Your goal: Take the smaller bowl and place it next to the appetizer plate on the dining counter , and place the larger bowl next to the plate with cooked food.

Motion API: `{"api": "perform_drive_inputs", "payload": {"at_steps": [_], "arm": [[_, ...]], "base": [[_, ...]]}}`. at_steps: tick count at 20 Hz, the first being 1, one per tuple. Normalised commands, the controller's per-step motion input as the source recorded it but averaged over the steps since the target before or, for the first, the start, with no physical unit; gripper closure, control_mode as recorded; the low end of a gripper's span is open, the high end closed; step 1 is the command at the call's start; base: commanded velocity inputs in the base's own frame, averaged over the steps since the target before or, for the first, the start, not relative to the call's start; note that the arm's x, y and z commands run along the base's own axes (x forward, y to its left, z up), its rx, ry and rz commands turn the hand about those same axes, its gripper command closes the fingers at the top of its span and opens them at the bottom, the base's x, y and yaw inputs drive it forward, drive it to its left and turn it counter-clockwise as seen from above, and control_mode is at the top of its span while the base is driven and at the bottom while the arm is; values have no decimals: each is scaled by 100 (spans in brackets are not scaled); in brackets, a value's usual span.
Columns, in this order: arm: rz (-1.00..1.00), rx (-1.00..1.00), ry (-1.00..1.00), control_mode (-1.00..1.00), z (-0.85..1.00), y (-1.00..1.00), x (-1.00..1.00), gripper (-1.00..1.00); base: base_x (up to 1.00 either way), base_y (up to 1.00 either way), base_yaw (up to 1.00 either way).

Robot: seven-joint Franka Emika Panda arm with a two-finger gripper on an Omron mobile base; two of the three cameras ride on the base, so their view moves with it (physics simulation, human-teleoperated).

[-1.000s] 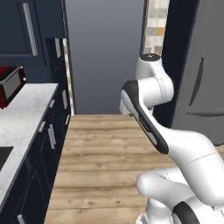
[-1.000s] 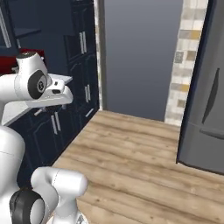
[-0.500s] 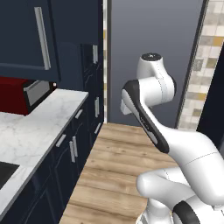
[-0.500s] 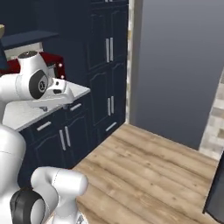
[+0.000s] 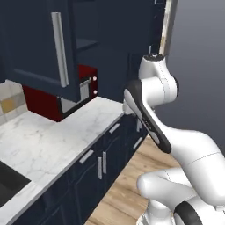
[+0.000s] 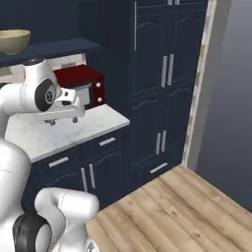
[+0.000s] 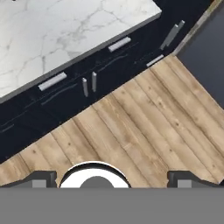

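Honestly, with my pincer (image 7: 112, 177) spread and empty, I risk clipping the tabletop's (image 6: 59, 132) front edge — the larger bowl (image 6: 13, 41) sits high on a shelf (image 6: 54, 49).

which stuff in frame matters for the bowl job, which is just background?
Job:
larger bowl, up on the dark shelf
gripper, open, nothing held

Background:
red microwave
marble countertop
navy cabinets
wood floor
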Motion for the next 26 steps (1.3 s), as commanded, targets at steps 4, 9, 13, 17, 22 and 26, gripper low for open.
{"api": "perform_drive_inputs", "payload": {"at_steps": [4,9,13,17,22,26], "arm": [[0,0,0,100,0,0,0,-100],[0,0,0,100,0,0,0,-100],[0,0,0,100,0,0,0,-100],[0,0,0,100,0,0,0,-100],[0,0,0,100,0,0,0,-100],[11,14,-12,-100,8,0,24,-100]], "base": [[100,-1,63],[100,-15,63],[86,-25,66],[57,-39,64],[51,-29,51],[0,0,0]]}}
